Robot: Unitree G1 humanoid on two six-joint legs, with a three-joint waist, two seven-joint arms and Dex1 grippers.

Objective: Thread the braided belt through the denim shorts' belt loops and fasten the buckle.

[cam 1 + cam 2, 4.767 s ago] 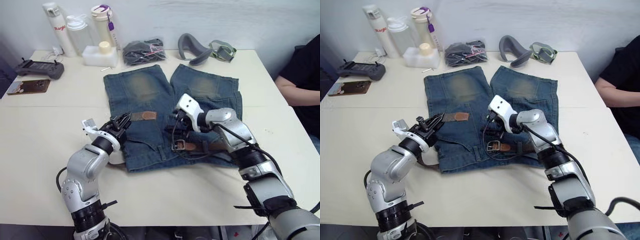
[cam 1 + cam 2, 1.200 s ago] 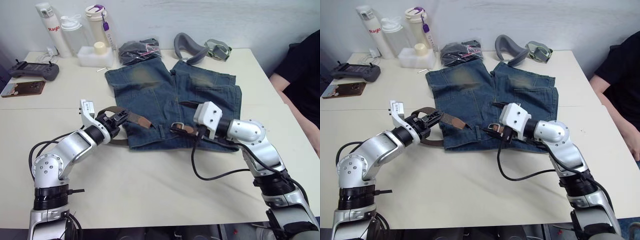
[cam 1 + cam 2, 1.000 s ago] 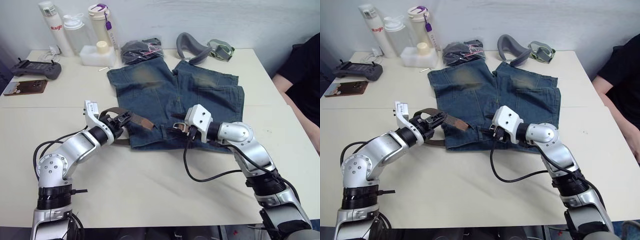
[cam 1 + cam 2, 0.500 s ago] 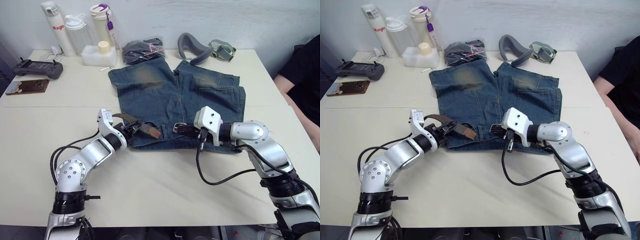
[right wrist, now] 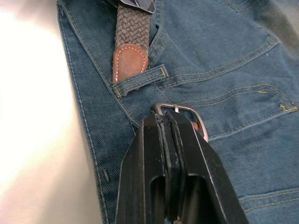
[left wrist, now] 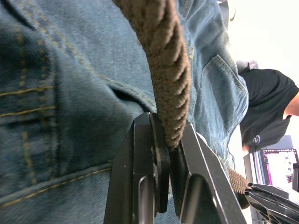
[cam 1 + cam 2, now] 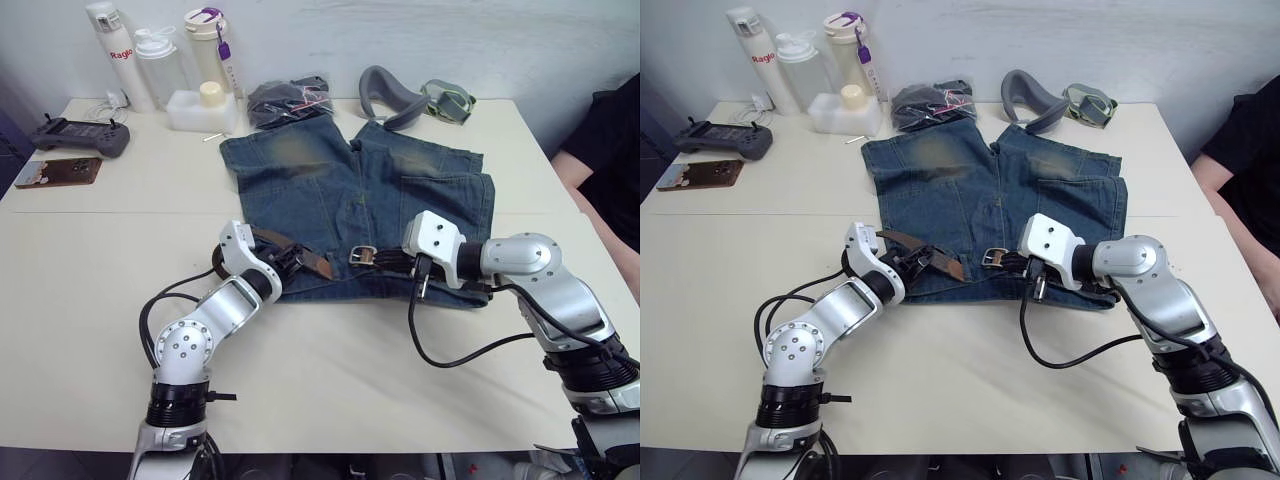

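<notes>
Our left pincer (image 6: pixel 169 154), clamped on the braided belt (image 6: pixel 167 70), has moved right toward the buckle (image 5: pixel 180 114); our right pincer (image 5: pixel 167 140) sits closed against it.

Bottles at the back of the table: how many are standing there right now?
3, in a row at the back left corner: a white bottle, a clear bottle beside it, and a purple-lidded bottle. None seem hidden.

One denim shorts (image 7: pixel 350 185), one braided belt (image 7: pixel 290 252), one buckle (image 7: pixel 362 255), three bottles (image 7: pixel 160 62), one bagged bundle (image 7: pixel 288 100)
</notes>
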